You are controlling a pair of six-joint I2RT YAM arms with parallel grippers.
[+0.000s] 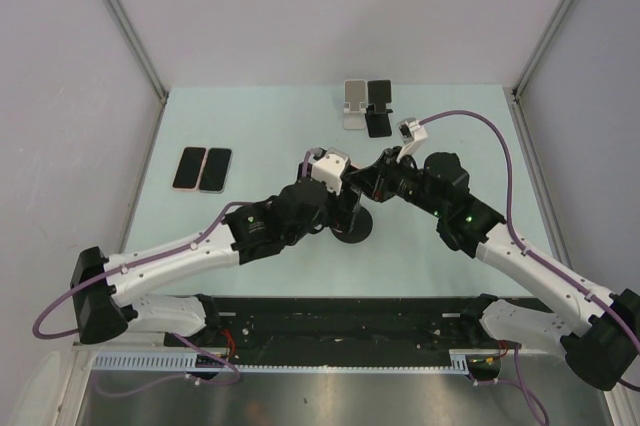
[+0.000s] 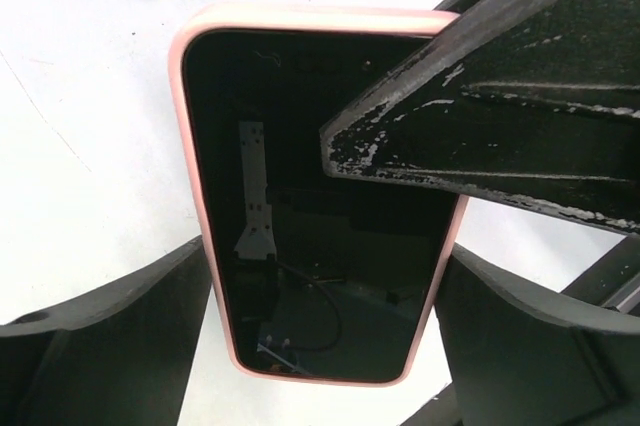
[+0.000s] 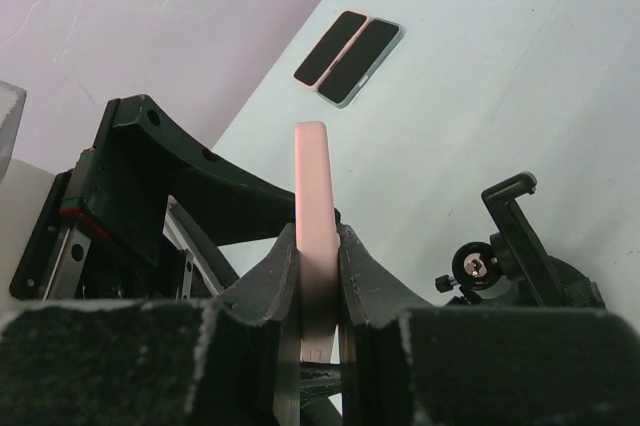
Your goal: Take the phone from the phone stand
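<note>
Above the table (image 1: 250, 126), right jaws clamped on pink phone (image 3: 312, 206), left jaws apart

The bench (image 1: 260, 126) has a pale green top. Two spare handsets lie flat, face up, side by side and touching, near its left edge: a pink-cased handset (image 1: 188, 168) and a pale-cased handset (image 1: 214, 169). A silver stand (image 1: 352, 104) and a black stand (image 1: 379, 108) are at the far edge, just beside each other.
</note>
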